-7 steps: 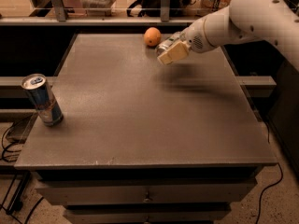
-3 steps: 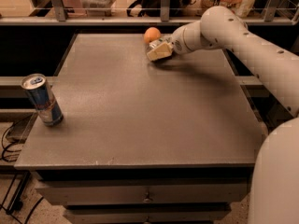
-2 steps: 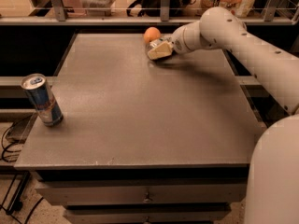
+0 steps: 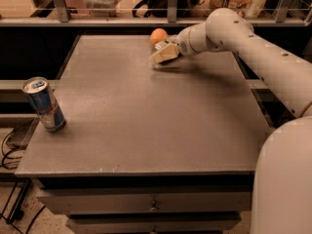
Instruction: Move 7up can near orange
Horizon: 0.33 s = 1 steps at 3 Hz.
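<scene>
The orange (image 4: 158, 35) sits near the far edge of the grey table (image 4: 146, 126), a little left of centre. My gripper (image 4: 163, 53) is just in front of and right of the orange, low over the table top, close to it but apart. It is open around the 7up can (image 4: 157, 47). Only a small silver patch of the can shows between the beige fingers (image 4: 165, 54); the rest is hidden. I cannot tell whether the can touches the table.
A taller blue-and-silver can (image 4: 44, 104) stands upright near the table's left edge. A metal rail and shelf (image 4: 112, 21) run behind the far edge. Drawers (image 4: 153, 206) sit under the front edge. My white arm (image 4: 263, 48) reaches in from the right.
The gripper has moved left and down toward the orange with the can in it. Over the last second it has hardly moved. The blue-and-silver can has stayed put.
</scene>
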Tool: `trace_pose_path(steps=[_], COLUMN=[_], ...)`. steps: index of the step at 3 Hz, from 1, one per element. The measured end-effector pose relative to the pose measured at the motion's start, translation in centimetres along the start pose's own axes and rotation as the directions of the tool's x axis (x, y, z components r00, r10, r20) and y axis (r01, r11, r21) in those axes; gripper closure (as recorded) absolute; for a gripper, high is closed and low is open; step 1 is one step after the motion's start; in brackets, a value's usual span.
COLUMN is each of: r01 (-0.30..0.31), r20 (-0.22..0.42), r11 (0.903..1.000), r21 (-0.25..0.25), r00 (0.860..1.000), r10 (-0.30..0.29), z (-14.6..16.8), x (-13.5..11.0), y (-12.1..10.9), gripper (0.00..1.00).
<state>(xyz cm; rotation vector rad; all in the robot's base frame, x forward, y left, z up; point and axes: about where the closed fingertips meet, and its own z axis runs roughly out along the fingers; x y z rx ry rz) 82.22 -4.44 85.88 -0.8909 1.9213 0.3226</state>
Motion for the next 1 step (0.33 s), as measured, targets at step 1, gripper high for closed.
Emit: trace_pose_path(steps=[1], r01=[0.0], r20=[0.0], r11=[1.0], r21=[0.0], r00=[1.0], r10=[0.0], z=[0.01], x=[0.0], y=[0.01], gripper=[0.0])
